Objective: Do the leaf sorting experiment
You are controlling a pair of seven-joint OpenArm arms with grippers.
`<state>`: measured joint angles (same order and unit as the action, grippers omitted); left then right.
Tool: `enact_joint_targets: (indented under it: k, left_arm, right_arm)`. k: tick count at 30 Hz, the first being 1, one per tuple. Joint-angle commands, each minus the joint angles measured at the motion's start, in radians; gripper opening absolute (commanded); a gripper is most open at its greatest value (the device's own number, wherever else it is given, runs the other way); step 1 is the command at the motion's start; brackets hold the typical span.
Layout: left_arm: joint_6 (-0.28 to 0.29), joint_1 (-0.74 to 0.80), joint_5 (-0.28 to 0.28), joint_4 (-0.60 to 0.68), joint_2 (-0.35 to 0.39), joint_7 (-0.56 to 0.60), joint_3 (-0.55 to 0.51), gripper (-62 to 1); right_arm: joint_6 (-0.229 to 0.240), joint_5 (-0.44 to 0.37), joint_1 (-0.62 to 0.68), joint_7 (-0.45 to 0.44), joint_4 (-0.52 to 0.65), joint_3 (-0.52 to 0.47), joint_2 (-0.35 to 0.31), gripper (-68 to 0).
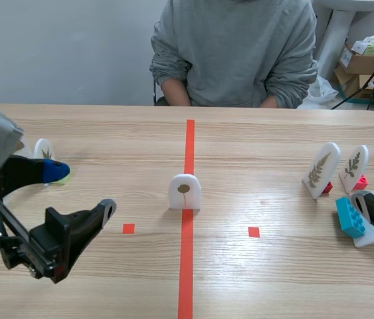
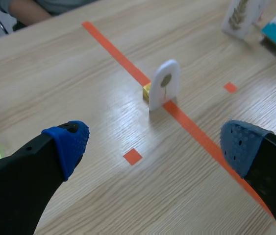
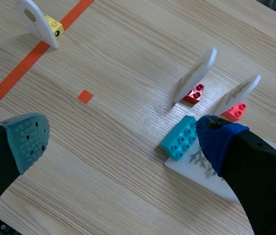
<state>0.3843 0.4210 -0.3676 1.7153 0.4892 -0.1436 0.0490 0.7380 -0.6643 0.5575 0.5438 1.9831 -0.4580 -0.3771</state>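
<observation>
Left pincer (image 2: 155,147) spread, empty | leaf card (image 2: 166,88) upright on tape line (image 2: 196,134), straight ahead of it, apart, broad face toward it | right pincer (image 3: 123,142) spread too, farther off; left looks the nearer arm.

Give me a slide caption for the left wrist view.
Open left gripper faces a white arched leaf card standing on orange-red tape.
</observation>
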Motion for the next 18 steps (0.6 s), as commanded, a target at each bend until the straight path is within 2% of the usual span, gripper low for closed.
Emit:
enact_joint_targets:
  k: [1, 4, 11, 13, 16, 18]
  left_arm:
    - [0.019, -0.052, -0.007, -0.025, 0.016, 0.016, 0.026, -3.7]
    - [0.038, -0.158, 0.007, -0.122, 0.025, 0.018, 0.086, -3.7]
    - [0.056, -0.419, 0.1, -0.34, 0.018, 0.059, 0.299, -3.7]
    - [0.056, -0.484, 0.129, -0.402, 0.001, 0.067, 0.356, -3.7]
    - [0.056, -0.565, 0.136, -0.492, -0.035, 0.073, 0.416, -3.7]
    - [0.056, -0.611, 0.161, -0.555, -0.068, 0.078, 0.443, -3.7]
  right_arm:
    - [0.008, -0.007, -0.012, -0.007, 0.001, -0.006, -0.011, -6.0]
    - [0.008, -0.007, -0.012, -0.007, 0.001, -0.006, -0.011, -6.0]
    - [0.008, -0.007, -0.012, -0.007, 0.001, -0.006, -0.011, -6.0]
    - [0.008, -0.007, -0.012, -0.007, 0.001, -0.006, -0.011, -6.0]
    - [0.008, -0.007, -0.012, -0.007, 0.001, -0.006, -0.011, -6.0]
    - [0.008, -0.007, -0.012, -0.007, 0.001, -0.006, -0.011, -6.0]
